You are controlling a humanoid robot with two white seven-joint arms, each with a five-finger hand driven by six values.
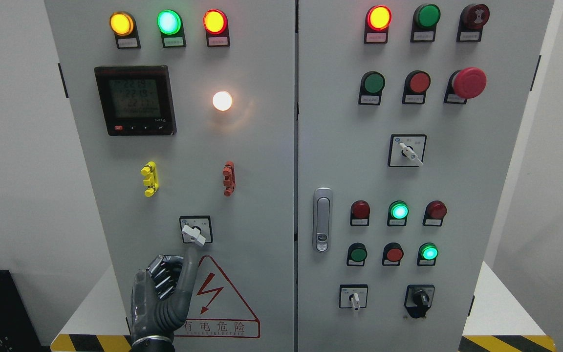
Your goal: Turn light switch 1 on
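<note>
Head view showed a grey two-door control cabinet (262, 146) filling the frame, its left door (188, 303) carrying a digital meter (135, 100) at upper left, three lit indicator lamps (169, 22) along the top, and a glowing white lamp (222, 100) near the middle. Low on that door sat the rotary selector switch (195, 230), white-handled, above a red triangular warning label (218, 298); judging by its place above the raised hand, it was the task's switch (though no readable label confirmed it).

Only the left hand (164, 293) appeared, coming up from the bottom edge, palm toward the panel. Its four fingers (162, 274) were curled inward and held nothing, while the thumb (189, 274) stood extended upward, its tip just under the handle's lower end, touching or nearly so.

To do the step well, the thumb probably needed to press sideways against the handle's lower end, not straight up, so the knob would rotate cleanly to its next position without the thumb slipping off.
</note>
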